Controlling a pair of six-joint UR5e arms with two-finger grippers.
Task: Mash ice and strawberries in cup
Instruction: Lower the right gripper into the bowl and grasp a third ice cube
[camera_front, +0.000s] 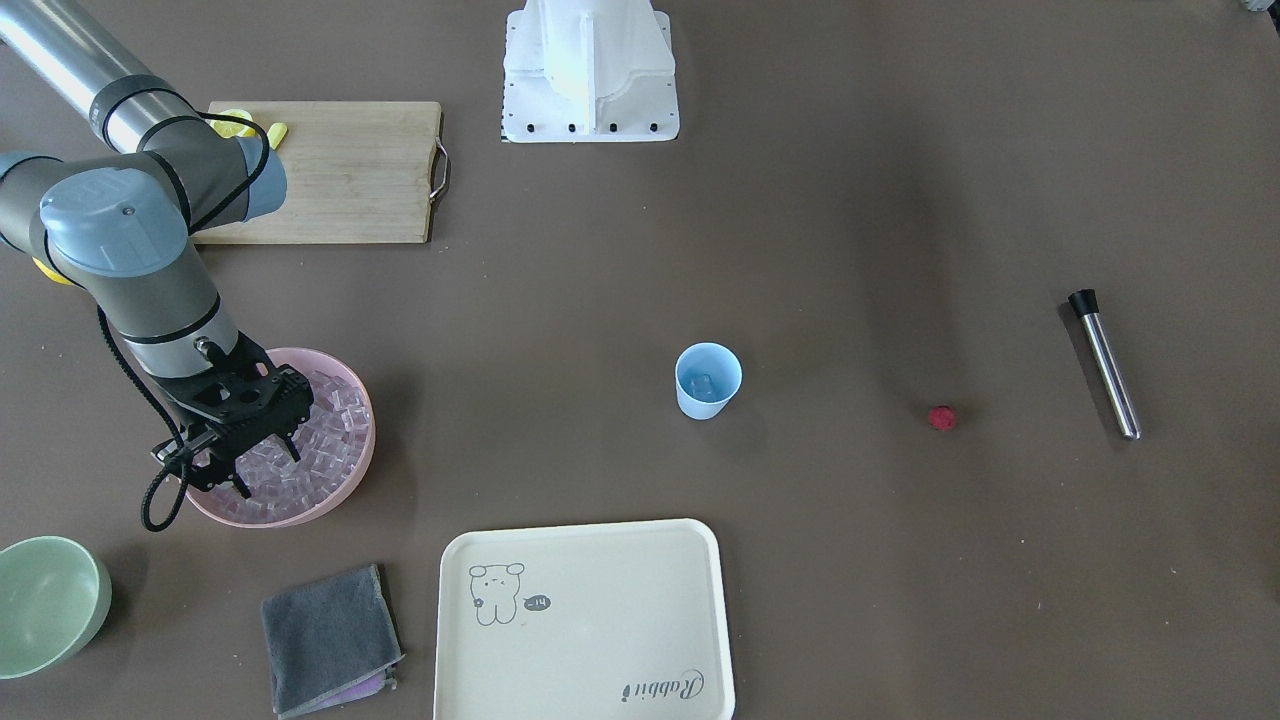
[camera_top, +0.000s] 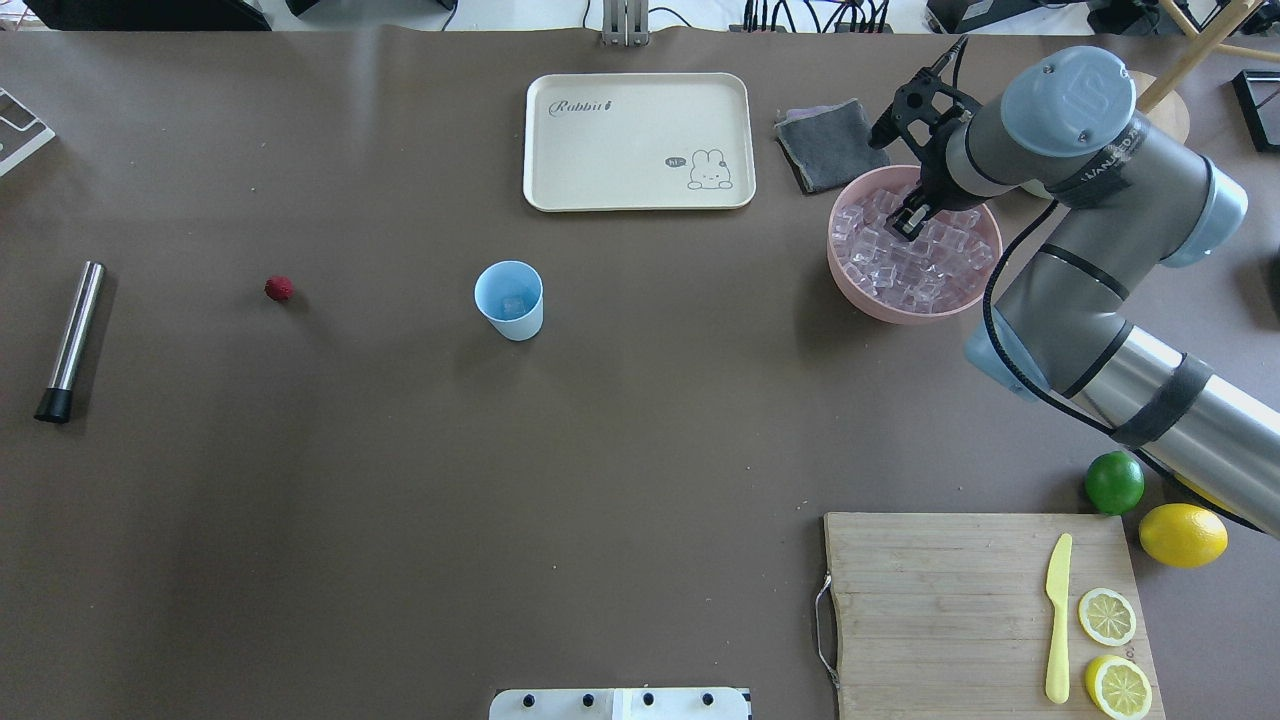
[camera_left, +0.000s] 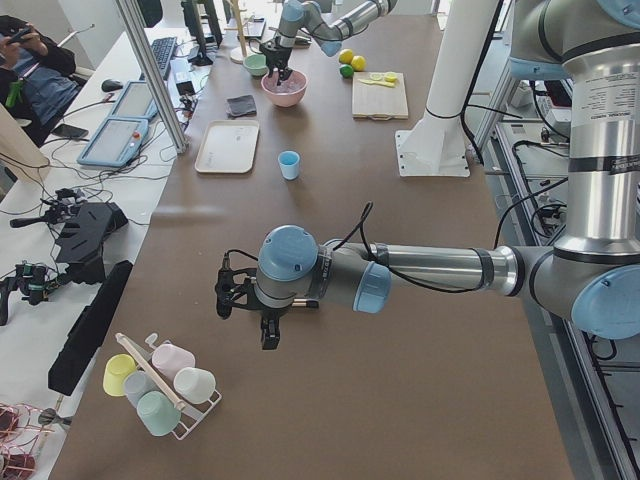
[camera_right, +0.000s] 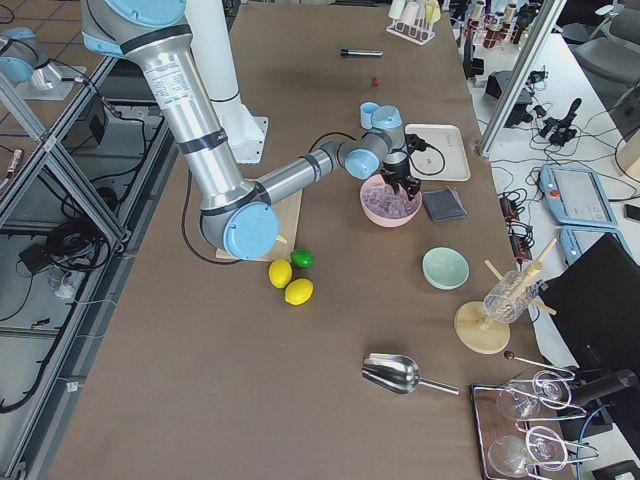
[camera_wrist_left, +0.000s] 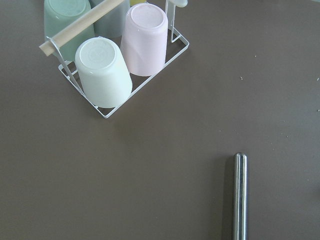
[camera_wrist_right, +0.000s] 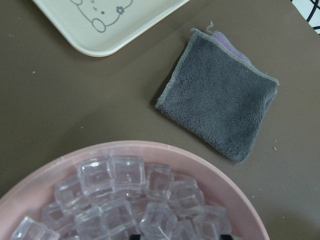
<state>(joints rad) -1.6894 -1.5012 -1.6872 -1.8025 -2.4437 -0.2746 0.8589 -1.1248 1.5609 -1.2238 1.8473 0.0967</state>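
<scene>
The light-blue cup (camera_top: 509, 299) stands upright mid-table with one ice cube (camera_top: 513, 304) inside; it also shows in the front view (camera_front: 708, 380). The red strawberry (camera_top: 279, 288) lies on the table to the cup's left in the overhead view. More ice (camera_wrist_right: 125, 175) fills the pink bowl (camera_top: 850, 290). My right gripper (camera_front: 268, 472) is open, its fingertips above the ice in the bowl, holding nothing that I can see. My left gripper (camera_left: 245, 318) hovers over the table's far left end; it is open.
A steel muddler (camera_top: 70, 340) lies at the far left. A cream tray (camera_top: 560, 150) and grey cloth (camera_top: 826, 145) lie beyond the cup. A cutting board (camera_top: 940, 600) holds lemon slices and a yellow knife; a lime (camera_top: 1114, 482) and a lemon (camera_top: 1182, 535) lie beside it. A cup rack (camera_wrist_left: 115, 60) lies under the left wrist.
</scene>
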